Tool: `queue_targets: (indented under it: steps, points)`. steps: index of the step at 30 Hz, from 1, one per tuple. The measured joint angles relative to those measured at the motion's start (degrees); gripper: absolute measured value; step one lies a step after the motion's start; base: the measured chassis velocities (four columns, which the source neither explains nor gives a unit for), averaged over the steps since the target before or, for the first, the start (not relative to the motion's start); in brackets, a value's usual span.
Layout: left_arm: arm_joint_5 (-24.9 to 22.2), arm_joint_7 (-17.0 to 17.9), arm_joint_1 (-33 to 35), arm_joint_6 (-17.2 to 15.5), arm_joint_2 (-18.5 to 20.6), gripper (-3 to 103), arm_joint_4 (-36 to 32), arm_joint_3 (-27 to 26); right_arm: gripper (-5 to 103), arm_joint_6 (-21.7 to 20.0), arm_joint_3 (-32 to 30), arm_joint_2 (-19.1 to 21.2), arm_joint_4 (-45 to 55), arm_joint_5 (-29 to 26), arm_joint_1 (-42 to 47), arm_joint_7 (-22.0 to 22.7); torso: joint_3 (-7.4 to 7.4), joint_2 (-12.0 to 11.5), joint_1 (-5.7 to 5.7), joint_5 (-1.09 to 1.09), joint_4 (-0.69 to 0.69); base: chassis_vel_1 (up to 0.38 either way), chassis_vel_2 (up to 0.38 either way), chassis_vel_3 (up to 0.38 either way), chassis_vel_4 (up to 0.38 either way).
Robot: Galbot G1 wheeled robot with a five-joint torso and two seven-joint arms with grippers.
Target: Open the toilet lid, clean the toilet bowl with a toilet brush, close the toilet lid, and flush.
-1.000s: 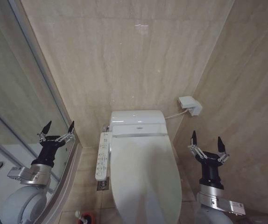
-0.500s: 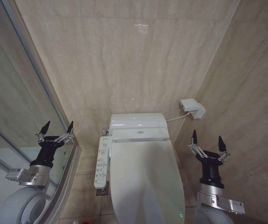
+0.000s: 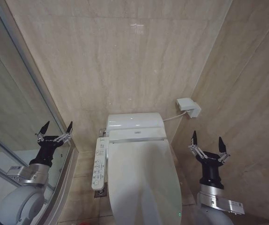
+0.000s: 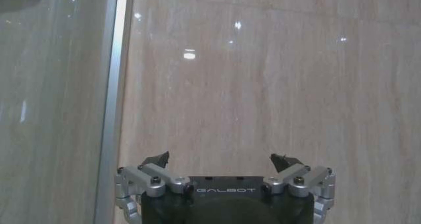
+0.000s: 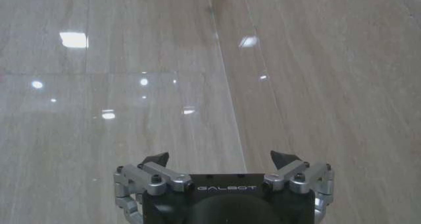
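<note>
Beige tiled corner, toilet lid (image 3: 144, 178) down, left claw (image 3: 56, 127) and right claw (image 3: 206, 138) spread wide, empty.

The large, smooth, white plastic oval toilet lid (image 3: 144, 180) is lying closed and flat over the toilet, covering the seat and basin beneath it. Its narrower end is pointing toward the camera, and its wider rear edge is meeting the white tank housing against the beige tiled wall. A small green light is glowing near its front right edge.
</note>
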State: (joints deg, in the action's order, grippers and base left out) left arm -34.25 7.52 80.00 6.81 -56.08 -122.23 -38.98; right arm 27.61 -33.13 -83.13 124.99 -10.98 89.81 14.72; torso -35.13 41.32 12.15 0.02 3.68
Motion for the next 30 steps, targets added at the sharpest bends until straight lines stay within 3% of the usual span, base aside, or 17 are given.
queue_targets:
  steps: [6,10,14,18,21,25,30]
  points:
    - [-0.3,0.1,-1.5,0.0,0.7,100,3.8,0.4,100,0.1,0.2,-0.3,-0.5,0.3,-0.3,-0.2,0.00,0.0,0.00,0.00,0.00,0.000,0.000,0.000,0.000]
    - [0.0,-1.7,-3.0,1.1,1.4,100,8.0,1.4,100,0.1,0.6,-0.3,-1.3,0.4,-0.9,-0.3,0.00,0.0,0.00,0.00,0.01,0.000,0.000,0.000,0.000]
    - [-0.1,-7.3,-4.5,4.9,1.6,100,13.5,1.8,100,0.1,2.4,0.5,-3.7,0.6,-3.0,-1.2,0.00,0.0,0.00,0.00,-0.02,0.000,0.000,0.000,0.000]
    - [-0.3,-10.6,-6.1,6.7,1.6,100,17.5,2.8,100,0.1,3.2,1.0,-4.7,0.7,-3.9,-1.4,0.00,0.0,0.00,0.00,-0.01,0.000,0.000,0.000,0.000]
    - [-0.9,-16.2,-9.3,10.3,1.7,100,24.0,5.8,100,0.2,3.4,2.1,-5.5,0.5,-4.3,-1.5,0.00,0.0,0.00,0.00,-0.01,0.000,0.000,0.000,0.000]
    - [-1.8,-18.9,-13.8,12.4,1.7,100,28.8,9.3,100,0.4,2.9,2.8,-5.6,-0.2,-4.2,-1.5,-0.01,0.0,0.00,0.00,0.01,0.000,0.000,0.000,0.000]
    - [-2.3,-19.5,-19.1,12.9,1.2,100,32.0,13.2,100,0.6,2.2,3.7,-5.3,-0.8,-4.2,-1.7,-0.01,0.0,0.00,0.01,0.01,0.000,0.000,0.000,0.000]
